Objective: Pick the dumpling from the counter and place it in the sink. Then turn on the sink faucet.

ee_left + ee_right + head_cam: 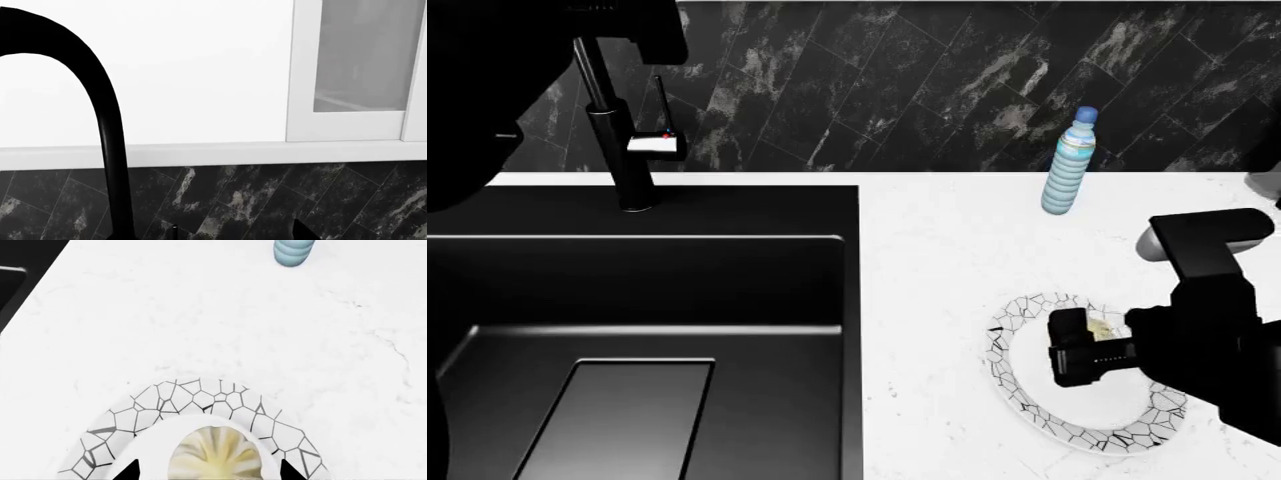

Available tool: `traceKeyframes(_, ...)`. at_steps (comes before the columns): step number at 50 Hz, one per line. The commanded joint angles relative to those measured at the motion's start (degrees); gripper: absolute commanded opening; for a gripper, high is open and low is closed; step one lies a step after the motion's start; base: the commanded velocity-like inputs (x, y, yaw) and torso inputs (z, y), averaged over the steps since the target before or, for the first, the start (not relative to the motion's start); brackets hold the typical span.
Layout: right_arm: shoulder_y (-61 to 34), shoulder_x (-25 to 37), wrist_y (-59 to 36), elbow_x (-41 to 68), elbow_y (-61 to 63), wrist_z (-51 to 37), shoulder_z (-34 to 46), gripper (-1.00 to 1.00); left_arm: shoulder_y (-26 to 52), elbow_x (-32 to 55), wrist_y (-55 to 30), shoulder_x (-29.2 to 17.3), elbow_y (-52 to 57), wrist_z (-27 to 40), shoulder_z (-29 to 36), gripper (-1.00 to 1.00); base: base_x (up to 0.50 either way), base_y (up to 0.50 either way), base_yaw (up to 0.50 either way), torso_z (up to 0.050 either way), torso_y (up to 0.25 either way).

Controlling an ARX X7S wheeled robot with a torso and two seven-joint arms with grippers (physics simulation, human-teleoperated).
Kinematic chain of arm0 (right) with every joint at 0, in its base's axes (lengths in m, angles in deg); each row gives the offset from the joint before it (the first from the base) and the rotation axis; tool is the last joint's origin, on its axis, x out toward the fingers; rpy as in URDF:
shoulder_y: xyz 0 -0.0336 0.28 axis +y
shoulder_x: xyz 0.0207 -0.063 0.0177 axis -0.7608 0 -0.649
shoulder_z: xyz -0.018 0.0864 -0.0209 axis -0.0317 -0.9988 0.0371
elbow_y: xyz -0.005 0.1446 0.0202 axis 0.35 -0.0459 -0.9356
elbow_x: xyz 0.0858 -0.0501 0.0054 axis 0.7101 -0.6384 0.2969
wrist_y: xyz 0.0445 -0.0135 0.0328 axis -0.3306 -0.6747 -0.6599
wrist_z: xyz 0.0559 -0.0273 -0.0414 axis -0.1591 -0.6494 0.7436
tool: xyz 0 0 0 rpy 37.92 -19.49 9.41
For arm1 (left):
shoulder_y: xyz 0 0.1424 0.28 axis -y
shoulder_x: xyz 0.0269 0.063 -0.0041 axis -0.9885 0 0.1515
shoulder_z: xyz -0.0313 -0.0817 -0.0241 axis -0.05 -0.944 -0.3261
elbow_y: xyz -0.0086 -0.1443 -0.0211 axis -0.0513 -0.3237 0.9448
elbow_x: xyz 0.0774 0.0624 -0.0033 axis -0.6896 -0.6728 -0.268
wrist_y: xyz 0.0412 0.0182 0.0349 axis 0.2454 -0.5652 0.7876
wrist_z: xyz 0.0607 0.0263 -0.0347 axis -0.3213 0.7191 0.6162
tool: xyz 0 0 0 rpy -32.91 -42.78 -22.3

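The dumpling [213,456], pale cream-yellow with pleats, lies on a white plate with a black crackle-lined rim [190,399] on the white counter [200,315]. My right gripper [208,471] is open, with one fingertip on each side of the dumpling and not closed on it. In the head view it [1078,338] hovers over the plate [1014,340], mostly covering the dumpling [1090,324]. The black sink [627,290] is at the left. The black faucet [627,140] stands behind it. My left gripper [213,236] is open beside the faucet neck [110,140], facing the wall.
A blue-striped clear bottle [1068,165] stands at the back of the counter, and its base shows in the right wrist view [293,250]. A dark marbled tile backsplash [934,80] runs behind. White cabinets [347,75] hang above. My left arm [507,80] fills the top left.
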Motion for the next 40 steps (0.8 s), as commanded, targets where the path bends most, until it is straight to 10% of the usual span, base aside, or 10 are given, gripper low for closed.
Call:
traceKeyframes(1, 1.4, 0.0, 0.6, -1.6, 0.1, 1.6, 0.0, 1.0, -0.2, 0.1, 0.4, -0.2, 0.1, 0.0, 0.4, 1.0, 0.0, 0.0, 0.0, 0.0, 0.0)
traceKeyframes(40, 4.6, -0.6, 2.9, -7.1, -0.6, 6.9, 0.8, 1.0, -0.8, 0.1, 1.9, -0.9, -0.5, -0.5, 1.3, 1.0, 0.0, 0.0, 0.0, 0.0, 0.0)
